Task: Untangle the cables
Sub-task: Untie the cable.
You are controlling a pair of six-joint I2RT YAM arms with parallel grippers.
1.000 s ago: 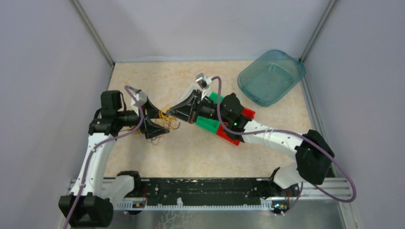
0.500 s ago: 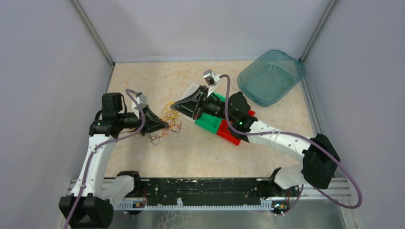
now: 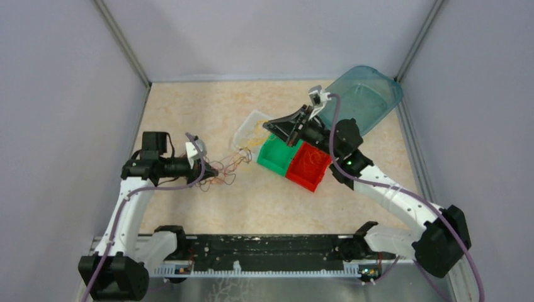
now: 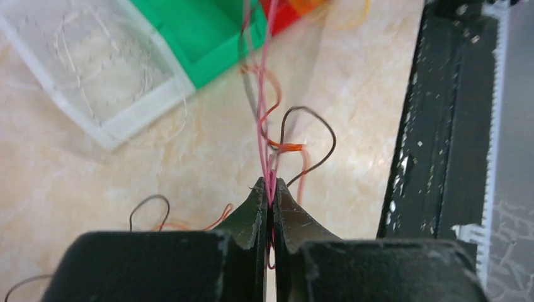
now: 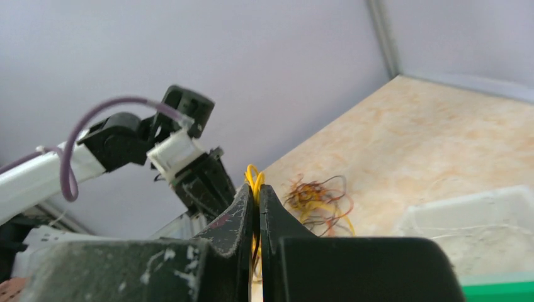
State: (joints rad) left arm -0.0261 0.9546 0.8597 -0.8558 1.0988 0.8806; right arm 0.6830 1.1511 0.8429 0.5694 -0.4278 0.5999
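Note:
The cables (image 3: 228, 165) are a loose tangle of orange, brown and yellow loops in the air between my arms. My left gripper (image 3: 213, 170) lies low at the tangle's left end. In the left wrist view this gripper (image 4: 269, 189) is shut on pink-red strands (image 4: 262, 119) pulled taut away from it, with a brown loop (image 4: 310, 139) hanging beside them. My right gripper (image 3: 267, 124) is raised near the bins. Its wrist view shows it (image 5: 255, 189) shut on a yellow loop (image 5: 253, 176), with the tangle (image 5: 318, 201) hanging in the air beyond.
A green bin (image 3: 272, 156) and a red bin (image 3: 310, 165) holding thin loops stand side by side mid-table. A clear tray (image 3: 247, 131) lies just left of them. A teal tub (image 3: 359, 100) sits at the back right. Grey walls enclose three sides.
My left gripper has shut on strands and moved lower. My right gripper has swung right toward the teal tub with the yellow loop, uncovering the bins and stretching the tangle.

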